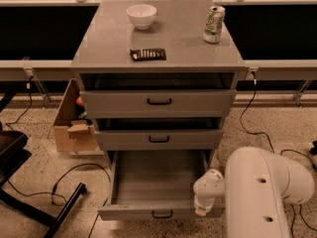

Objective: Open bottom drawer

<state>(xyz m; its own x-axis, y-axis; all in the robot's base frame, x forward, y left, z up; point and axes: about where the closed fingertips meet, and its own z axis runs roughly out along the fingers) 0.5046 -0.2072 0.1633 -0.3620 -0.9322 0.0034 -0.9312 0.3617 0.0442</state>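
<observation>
Standing pulled far out at the foot of the cabinet [101,53], the bottom drawer [153,180] shows a plain grey inside and a flat grey front with a small black bar handle [162,214]. The gripper [200,208] sits at its near right corner; whether it is open or closed cannot be told.

White round bowl [142,15] sits back-centre on flat grey cabinet top [104,46]. Green-white drink can [214,24] upright at back right, well apart from bowl. Flat dark rectangular packet [147,54] lies nr front edge, fwd of bowl. Brown cardboard box [74,128] on speckled floor [277,118], just beside cabinet's left side, misc items inside. Thin black cables [79,166] on floor both sides. Black chair base [64,209] bottom left. Gripper [200,209] low, right of centre.
</observation>
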